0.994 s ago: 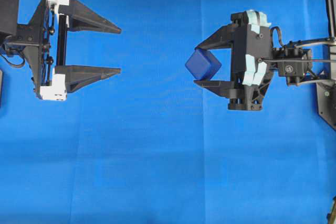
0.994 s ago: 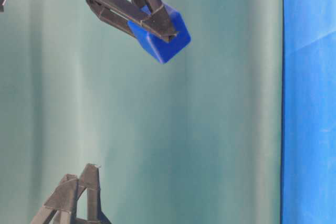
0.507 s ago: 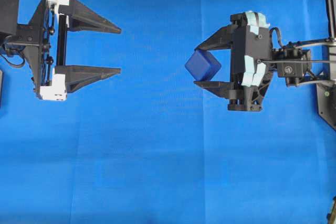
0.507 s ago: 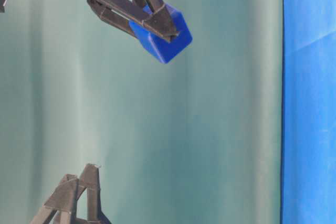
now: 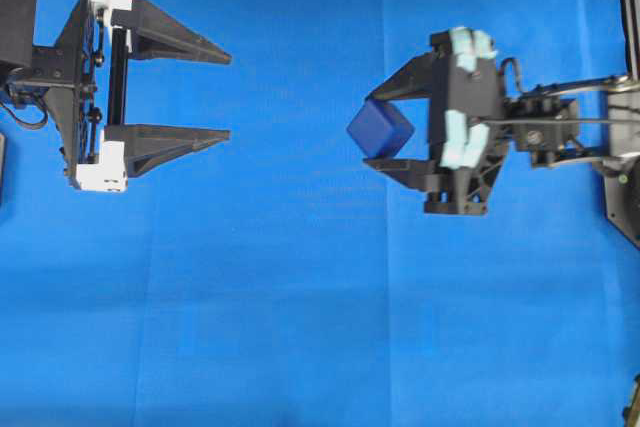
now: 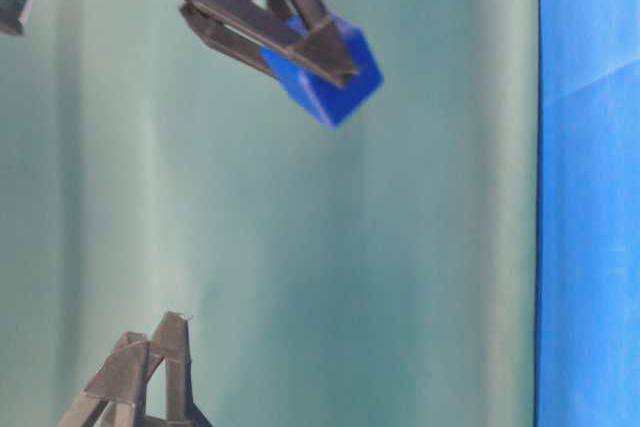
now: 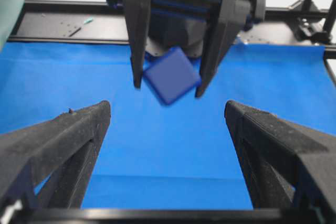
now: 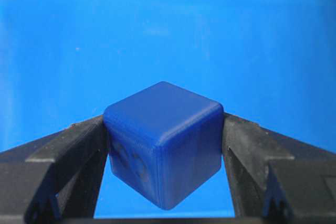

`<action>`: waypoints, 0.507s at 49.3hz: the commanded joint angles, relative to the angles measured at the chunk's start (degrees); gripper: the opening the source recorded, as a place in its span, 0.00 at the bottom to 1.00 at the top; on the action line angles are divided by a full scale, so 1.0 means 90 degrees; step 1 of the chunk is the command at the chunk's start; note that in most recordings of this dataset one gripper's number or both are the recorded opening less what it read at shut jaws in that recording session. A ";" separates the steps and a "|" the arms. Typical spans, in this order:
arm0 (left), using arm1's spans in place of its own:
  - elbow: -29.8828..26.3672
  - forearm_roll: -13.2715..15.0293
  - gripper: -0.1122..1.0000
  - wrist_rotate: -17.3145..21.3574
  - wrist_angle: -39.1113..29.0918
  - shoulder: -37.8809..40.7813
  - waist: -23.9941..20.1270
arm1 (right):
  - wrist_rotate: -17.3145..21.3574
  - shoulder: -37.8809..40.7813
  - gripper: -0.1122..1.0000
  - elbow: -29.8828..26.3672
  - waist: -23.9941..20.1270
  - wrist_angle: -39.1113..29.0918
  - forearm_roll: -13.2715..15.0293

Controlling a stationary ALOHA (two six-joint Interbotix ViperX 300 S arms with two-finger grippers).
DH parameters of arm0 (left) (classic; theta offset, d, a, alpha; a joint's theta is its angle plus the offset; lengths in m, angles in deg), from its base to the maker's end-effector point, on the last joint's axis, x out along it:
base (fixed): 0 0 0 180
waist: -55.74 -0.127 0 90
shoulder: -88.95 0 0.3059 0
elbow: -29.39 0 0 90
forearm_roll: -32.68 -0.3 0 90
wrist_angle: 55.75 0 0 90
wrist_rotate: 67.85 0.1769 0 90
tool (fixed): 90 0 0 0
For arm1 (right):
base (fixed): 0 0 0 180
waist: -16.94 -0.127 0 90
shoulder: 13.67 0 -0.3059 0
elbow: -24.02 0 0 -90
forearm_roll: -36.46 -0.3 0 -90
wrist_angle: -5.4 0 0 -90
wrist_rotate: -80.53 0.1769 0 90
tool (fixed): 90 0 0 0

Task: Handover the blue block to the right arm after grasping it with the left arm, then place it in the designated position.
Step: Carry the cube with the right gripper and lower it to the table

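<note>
Blue cloth [image 5: 300, 327] covers the worktop from edge to edge in the overhead view, and both arms reach in over it from opposite sides. The left gripper [image 5: 228, 91] sits near the left edge, its two black fingers spread wide and level with nothing between them; white brackets [image 5: 103, 165] cap both ends of its jaw rail. Well apart from it, toward the right edge, the right gripper [image 5: 375, 129] has its fingers clamped on the blue block [image 5: 380, 129], which sits turned so that one corner points toward the left arm. From the right wrist camera the blue block [image 8: 164, 148] fills the gap between the two black fingers [image 8: 68, 156], pressed on both flanks and tilted with one corner facing the lens. The left wrist camera looks out between its own open fingers [image 7: 58, 145] at the right gripper [image 7: 167, 85] opposite, with the block [image 7: 171, 75] hanging at its tips above the cloth [image 7: 157, 145]. In the table-level view the block [image 6: 330, 72] is carried clear of the cloth by the right gripper, though how high it is above the surface is hard to judge from that angle, and the image is slightly blurred.
</note>
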 commanded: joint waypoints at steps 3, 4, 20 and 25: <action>-0.0156 0.0010 0.94 0.0000 0.0049 -0.0107 -0.0010 | 0.0068 0.0273 0.61 -0.0195 -0.0010 0.0234 -0.0010; -0.0156 0.0010 0.94 0.0000 0.0049 -0.0107 0.0000 | 0.0088 0.0342 0.61 -0.0195 -0.0010 0.0283 -0.0010; -0.0156 0.0010 0.94 -0.0010 0.0039 -0.0098 0.0000 | 0.0391 0.1611 0.61 -0.0244 0.0293 0.1406 -0.0010; -0.0146 0.0010 0.94 -0.0010 0.0049 -0.0107 -0.0010 | 0.0410 0.2041 0.61 -0.0303 0.0381 0.1865 -0.0020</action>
